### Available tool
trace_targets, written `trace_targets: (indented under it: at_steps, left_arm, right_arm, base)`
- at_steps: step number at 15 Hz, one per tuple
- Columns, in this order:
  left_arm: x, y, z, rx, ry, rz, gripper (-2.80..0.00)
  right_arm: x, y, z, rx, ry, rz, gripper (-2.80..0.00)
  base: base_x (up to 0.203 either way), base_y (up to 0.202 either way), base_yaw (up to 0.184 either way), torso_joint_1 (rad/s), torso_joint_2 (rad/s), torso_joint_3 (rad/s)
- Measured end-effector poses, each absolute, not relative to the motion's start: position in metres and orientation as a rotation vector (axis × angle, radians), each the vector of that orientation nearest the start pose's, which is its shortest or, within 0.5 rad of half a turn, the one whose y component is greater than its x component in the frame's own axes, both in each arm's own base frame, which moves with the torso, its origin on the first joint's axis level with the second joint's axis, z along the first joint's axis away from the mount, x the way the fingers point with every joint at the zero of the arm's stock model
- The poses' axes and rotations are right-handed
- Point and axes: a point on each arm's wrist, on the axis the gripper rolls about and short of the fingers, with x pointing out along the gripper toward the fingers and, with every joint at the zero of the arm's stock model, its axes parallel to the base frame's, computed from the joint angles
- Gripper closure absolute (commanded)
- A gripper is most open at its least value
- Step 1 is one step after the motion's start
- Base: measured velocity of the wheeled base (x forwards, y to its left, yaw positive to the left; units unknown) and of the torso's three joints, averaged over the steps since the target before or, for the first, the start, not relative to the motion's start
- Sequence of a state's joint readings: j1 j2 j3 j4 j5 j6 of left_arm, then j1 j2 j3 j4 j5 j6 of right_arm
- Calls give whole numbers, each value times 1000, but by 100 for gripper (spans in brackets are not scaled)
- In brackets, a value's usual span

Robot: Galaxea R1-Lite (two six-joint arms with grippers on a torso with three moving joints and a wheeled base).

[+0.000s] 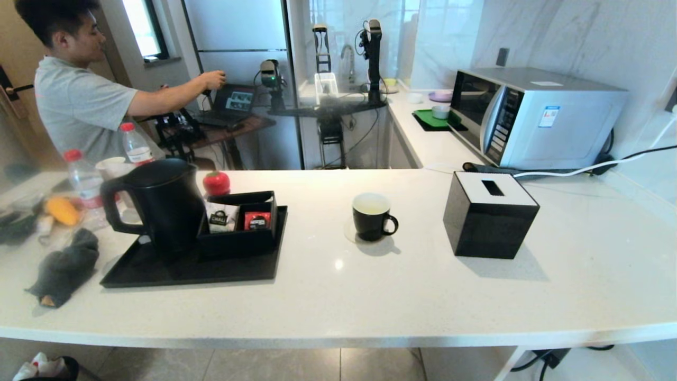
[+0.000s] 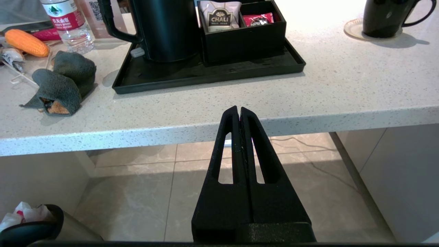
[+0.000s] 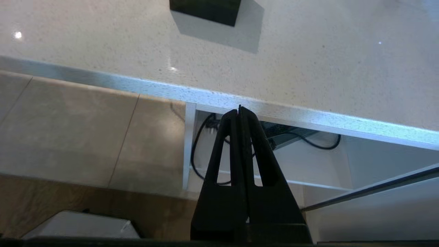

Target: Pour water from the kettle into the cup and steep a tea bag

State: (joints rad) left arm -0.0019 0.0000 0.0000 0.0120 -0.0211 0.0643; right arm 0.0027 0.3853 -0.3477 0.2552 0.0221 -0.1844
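The black kettle (image 1: 161,203) stands upright on a black tray (image 1: 222,267) at the counter's left, its loop handle turned left; it also shows in the left wrist view (image 2: 166,29). The black cup (image 1: 372,216) with a white inside sits on a coaster mid-counter, handle to the right, also seen from the left wrist (image 2: 386,17). No unwrapped tea bag shows. My left gripper (image 2: 239,109) is shut and empty, below and before the counter's front edge. My right gripper (image 3: 239,109) is shut and empty too, under the counter edge further right. Neither arm shows in the head view.
A black organiser (image 1: 240,219) on the tray holds a white CHALI packet (image 1: 221,217) and a red packet (image 1: 257,220). A black tissue box (image 1: 489,214) stands right of the cup. Bottles (image 1: 84,180), a dark cloth (image 1: 66,267) and a microwave (image 1: 534,116) are around. A man (image 1: 79,100) stands behind.
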Motion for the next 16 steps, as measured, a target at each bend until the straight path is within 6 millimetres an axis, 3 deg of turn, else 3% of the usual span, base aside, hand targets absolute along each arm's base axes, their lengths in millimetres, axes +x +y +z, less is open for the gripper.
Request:
trace_targets:
  at_steps: [6, 9, 16]
  left_arm:
    - [-23, 0, 74, 64, 11, -24, 0]
    - [-23, 0, 74, 64, 11, -24, 0]
    - [-23, 0, 74, 64, 11, -24, 0]
  right_arm:
    - [-26, 1, 89, -227, 119, 63, 0]
    - [-23, 1, 82, -140, -8, 33, 0]
    - [-23, 1, 75, -81, 1, 28, 0]
  base:
    - [0, 0, 0, 0, 0, 0]
    - [0, 0, 0, 0, 0, 0]
    - [0, 0, 0, 0, 0, 0]
